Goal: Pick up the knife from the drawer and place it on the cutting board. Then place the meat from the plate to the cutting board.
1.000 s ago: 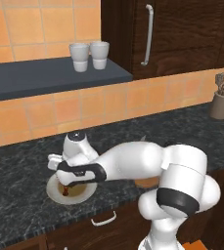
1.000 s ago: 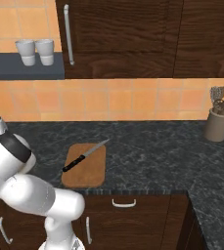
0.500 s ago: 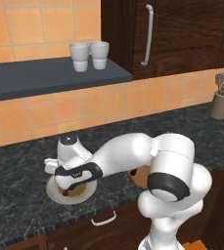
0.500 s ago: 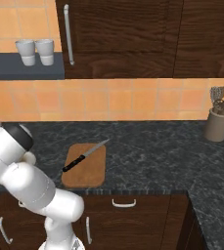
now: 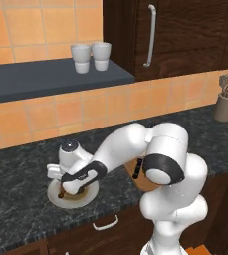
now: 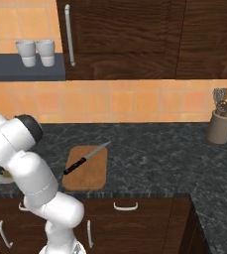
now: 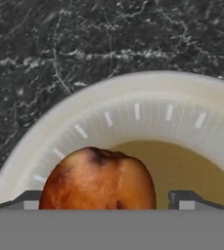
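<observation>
One half of the job is done: the slim black-handled knife [image 6: 84,158] lies on the light wooden cutting board [image 6: 92,177], tip toward the tiled wall, handle over the board's near left edge. Since a second ago the gripper [image 7: 105,199] has sunk onto the round off-white plate [image 5: 53,195], left of that board, its spread tips straddling the glossy brown drumstick [image 7: 100,178], not yet pinching; its long axis cannot be told
</observation>
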Available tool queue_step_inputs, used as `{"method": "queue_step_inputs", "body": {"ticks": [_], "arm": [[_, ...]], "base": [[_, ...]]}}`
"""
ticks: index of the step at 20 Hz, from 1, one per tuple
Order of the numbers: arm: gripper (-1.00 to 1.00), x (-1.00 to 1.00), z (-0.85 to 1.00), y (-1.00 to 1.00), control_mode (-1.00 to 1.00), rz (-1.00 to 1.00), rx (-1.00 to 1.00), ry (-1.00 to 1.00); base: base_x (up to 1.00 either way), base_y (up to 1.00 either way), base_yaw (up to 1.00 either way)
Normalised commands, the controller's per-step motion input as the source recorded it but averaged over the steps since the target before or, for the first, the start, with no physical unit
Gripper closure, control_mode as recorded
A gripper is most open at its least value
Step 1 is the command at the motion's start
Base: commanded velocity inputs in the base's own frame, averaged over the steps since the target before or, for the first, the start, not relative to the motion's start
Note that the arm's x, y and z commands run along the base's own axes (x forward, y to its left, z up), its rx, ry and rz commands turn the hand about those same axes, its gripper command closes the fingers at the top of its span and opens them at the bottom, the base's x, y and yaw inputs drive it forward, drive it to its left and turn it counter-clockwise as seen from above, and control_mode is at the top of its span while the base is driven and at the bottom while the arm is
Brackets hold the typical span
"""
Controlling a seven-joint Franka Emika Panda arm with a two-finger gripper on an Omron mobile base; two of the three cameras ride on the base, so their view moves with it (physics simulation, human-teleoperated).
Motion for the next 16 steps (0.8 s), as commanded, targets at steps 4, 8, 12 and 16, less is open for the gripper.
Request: {"method": "queue_step_inputs", "body": {"ticks": [4,8,12,16], "arm": [[1.0,0.09,-0.24,0.06,-1.0,0.0,-0.06,0.0],[1.0,-0.25,0.21,-0.12,-1.0,0.0,0.0,-0.1],[1.0,-0.36,1.0,-0.85,-1.0,-0.08,0.08,-0.03],[1.0,-0.04,0.79,-0.99,-1.0,-0.13,0.05,0.02]], "base": [[0.0,0.0,0.0],[0.0,0.0,0.0],[0.0,0.0,0.0],[0.0,0.0,0.0]]}}
